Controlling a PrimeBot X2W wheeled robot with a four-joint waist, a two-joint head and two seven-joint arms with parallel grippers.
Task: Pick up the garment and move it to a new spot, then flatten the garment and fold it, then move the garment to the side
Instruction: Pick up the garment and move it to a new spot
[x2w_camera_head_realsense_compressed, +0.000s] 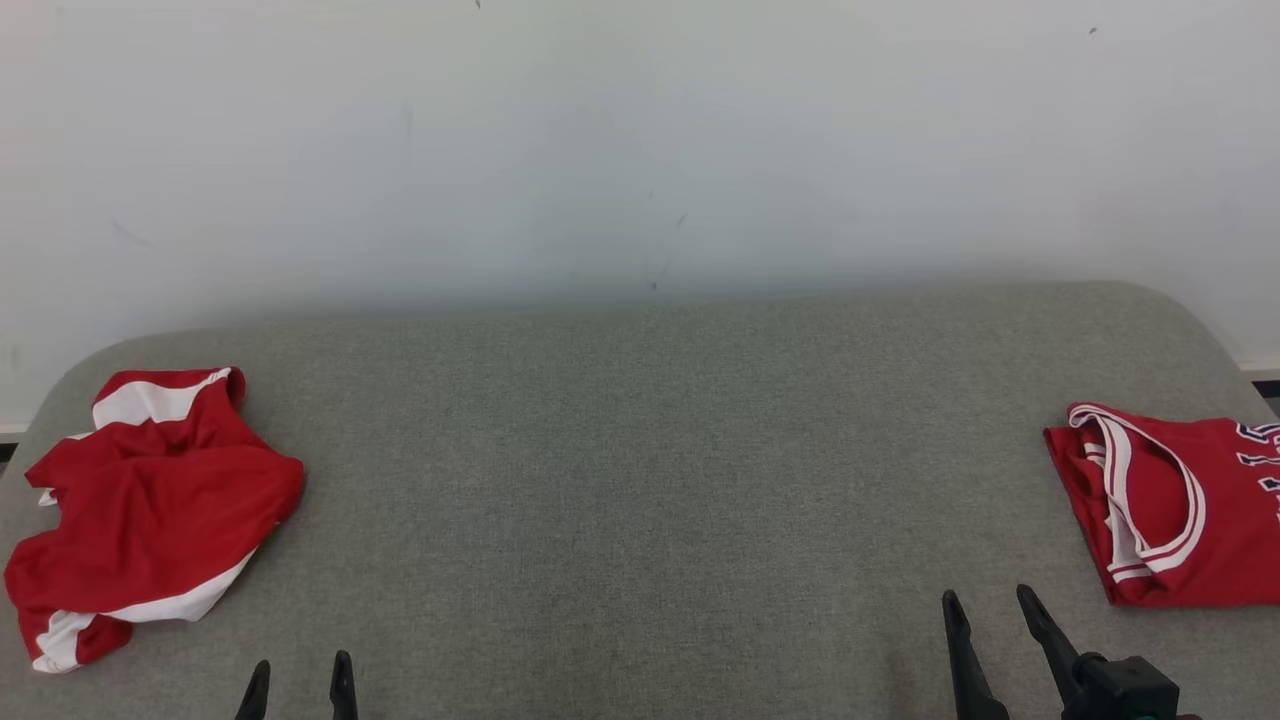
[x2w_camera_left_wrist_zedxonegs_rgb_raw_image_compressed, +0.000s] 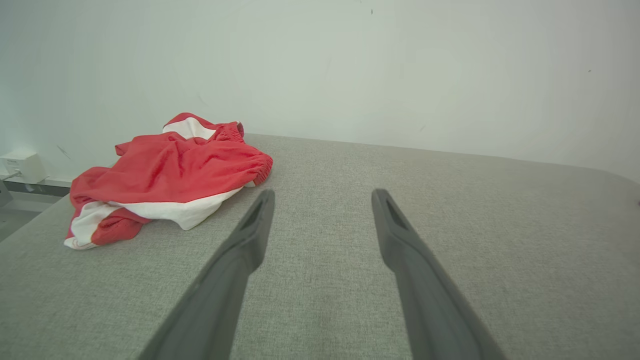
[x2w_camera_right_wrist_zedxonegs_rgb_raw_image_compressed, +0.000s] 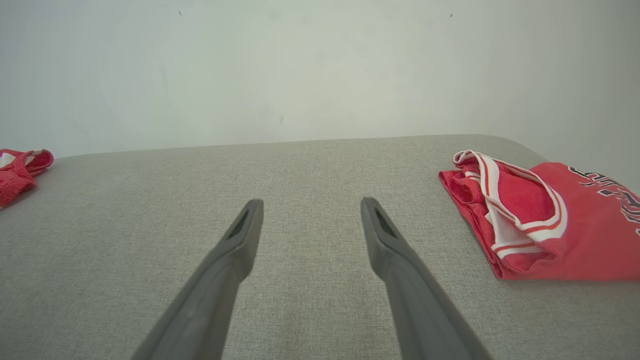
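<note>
A crumpled red garment with white panels (x2w_camera_head_realsense_compressed: 150, 505) lies in a heap at the left end of the grey padded table (x2w_camera_head_realsense_compressed: 640, 480); in the left wrist view the garment (x2w_camera_left_wrist_zedxonegs_rgb_raw_image_compressed: 165, 175) sits ahead and to the left of my fingers. My left gripper (x2w_camera_head_realsense_compressed: 300, 672) is open near the front edge, right of the heap and apart from it, with nothing between its fingers. My right gripper (x2w_camera_head_realsense_compressed: 990, 605) is open too, low at the right front. The left gripper (x2w_camera_left_wrist_zedxonegs_rgb_raw_image_compressed: 322, 197) and the right gripper (x2w_camera_right_wrist_zedxonegs_rgb_raw_image_compressed: 311, 206) both hover over bare cloth.
A folded red jersey with white trim and dark lettering (x2w_camera_head_realsense_compressed: 1170, 515) lies flat at the table's right end, also in the right wrist view (x2w_camera_right_wrist_zedxonegs_rgb_raw_image_compressed: 545, 220). A pale wall (x2w_camera_head_realsense_compressed: 640, 140) stands right behind the table. A white box (x2w_camera_left_wrist_zedxonegs_rgb_raw_image_compressed: 20, 166) sits low by the wall at left.
</note>
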